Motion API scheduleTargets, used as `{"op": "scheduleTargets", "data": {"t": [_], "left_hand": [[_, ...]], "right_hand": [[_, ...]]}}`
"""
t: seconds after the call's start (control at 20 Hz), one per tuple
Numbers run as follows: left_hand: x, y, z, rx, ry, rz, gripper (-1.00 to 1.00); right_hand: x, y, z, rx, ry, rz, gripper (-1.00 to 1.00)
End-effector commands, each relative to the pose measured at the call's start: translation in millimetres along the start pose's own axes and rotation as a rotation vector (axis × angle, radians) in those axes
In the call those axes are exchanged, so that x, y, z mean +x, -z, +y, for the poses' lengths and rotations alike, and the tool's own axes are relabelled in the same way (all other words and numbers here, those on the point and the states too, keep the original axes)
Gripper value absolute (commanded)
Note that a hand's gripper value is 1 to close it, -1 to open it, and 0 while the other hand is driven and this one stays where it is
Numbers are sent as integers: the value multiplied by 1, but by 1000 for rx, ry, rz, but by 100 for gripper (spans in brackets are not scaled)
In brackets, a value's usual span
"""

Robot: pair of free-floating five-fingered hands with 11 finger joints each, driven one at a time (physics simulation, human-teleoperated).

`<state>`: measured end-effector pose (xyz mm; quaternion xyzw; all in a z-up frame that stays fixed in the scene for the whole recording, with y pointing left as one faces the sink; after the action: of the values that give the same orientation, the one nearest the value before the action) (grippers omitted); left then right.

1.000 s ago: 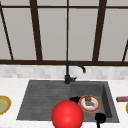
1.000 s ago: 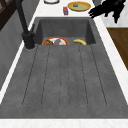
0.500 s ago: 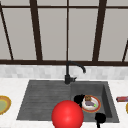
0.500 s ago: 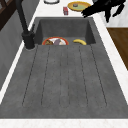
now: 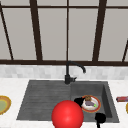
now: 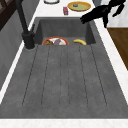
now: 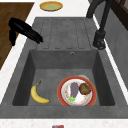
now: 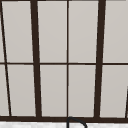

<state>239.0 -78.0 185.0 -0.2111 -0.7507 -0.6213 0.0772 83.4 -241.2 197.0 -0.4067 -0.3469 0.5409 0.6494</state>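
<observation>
Black fingers held straight and empty, the right hand (image 7: 21, 27) hovers over the near edge of the basin (image 7: 62, 58). It is above the banana (image 7: 37, 96), which lies just nearer than a red-rimmed plate (image 7: 59, 91). A clean pick likely means dropping past the near wall, clear of that plate. White counter (image 5: 10, 87) and grey ribbed drainboard (image 5: 42, 100) sit left, black faucet (image 5: 68, 75) centre, with a dark-framed window (image 8: 50, 32) behind.

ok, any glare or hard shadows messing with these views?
Front view: flat, even light, no glare; the plain red ball covers part of the dark grey sink's front edge. Right side view: the yellow banana casts no clear shadow, and a black hand reads as a plain silhouette. Upper view: window panes evenly pale.
</observation>
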Motion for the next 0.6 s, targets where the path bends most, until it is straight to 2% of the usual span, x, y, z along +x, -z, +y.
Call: {"op": "scheduleTargets", "data": {"t": [0.0, 0.25, 0.35, 0.4, 0.55], "left_hand": [[-3, -2, -7, -92, -34, -89, -100], [-2, 4, -3, -86, -32, -55, -100], [-3, 5, -3, -90, -34, -54, -100], [-4, 7, -3, -84, -34, -61, -100], [-14, 18, -3, -59, -16, -56, -100]], "right_hand": [[0, 0, 0, 0, 0, 0, 0], [0, 0, 0, 0, 0, 0, 0], [0, 0, 0, 0, 0, 0, 0], [0, 0, 0, 0, 0, 0, 0], [0, 0, 0, 0, 0, 0, 0]]}}
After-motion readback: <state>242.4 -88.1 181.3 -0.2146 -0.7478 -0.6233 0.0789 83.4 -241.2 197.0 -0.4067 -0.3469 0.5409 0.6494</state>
